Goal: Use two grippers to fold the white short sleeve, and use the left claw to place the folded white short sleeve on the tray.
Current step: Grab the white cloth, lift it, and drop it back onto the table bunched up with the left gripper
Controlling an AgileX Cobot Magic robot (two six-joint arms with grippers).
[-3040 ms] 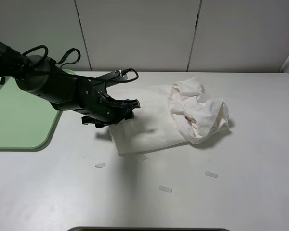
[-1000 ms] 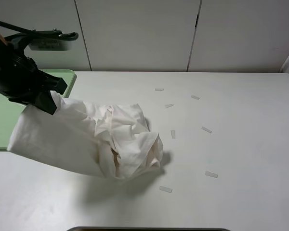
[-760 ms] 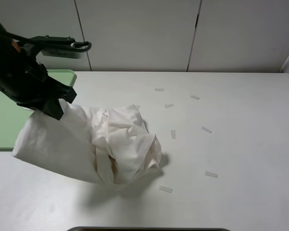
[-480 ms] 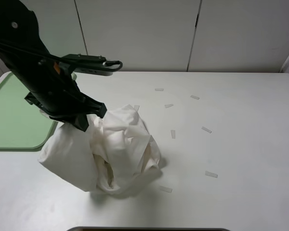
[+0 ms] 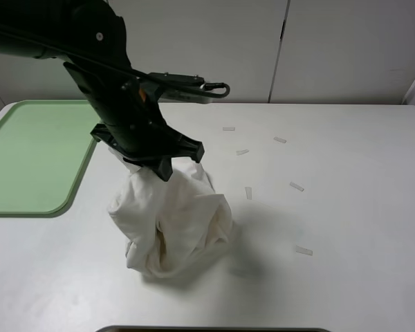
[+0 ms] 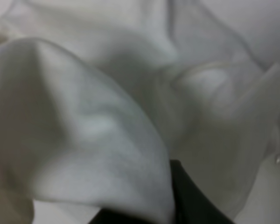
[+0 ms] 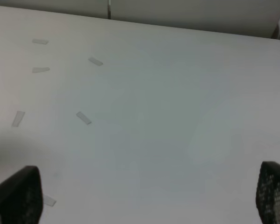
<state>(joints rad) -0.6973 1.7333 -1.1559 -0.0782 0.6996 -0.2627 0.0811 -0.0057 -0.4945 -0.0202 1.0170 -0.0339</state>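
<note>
1. Gripping a gather of cloth at the top of the white short sleeve (image 5: 173, 221), the left claw (image 5: 167, 160) stands clenched on the garment. In the left wrist view the fabric fills nearly the whole picture and only one dark finger (image 6: 189, 200) shows under it, so the firm hold is read mainly from the hanging load in the high view.
2. The shirt hangs straight down from the claw with its long axis near upright. Its lower folds rest on the table (image 5: 346, 207). It reads as a crumpled bundle, not a flat, squared fold.
3. The tray (image 5: 28, 162) lies to the left of the claw in the high view. Its nearer rim is close beside the bundle but apart from it, and no cloth lies over it.
4. The left arm (image 5: 90, 48) is the only arm near the garment. The right gripper (image 7: 144, 191) does not appear in the high view. Its own camera shows the jaws spread wide, holding nothing, above bare table dotted with tape strips (image 7: 83, 117).
5. Judged step: folding the shirt over on the table. The coming move appears to turn on laying the held end over the rest of the shirt and letting go of it there. Otherwise the cloth could drag and unfold further.
</note>
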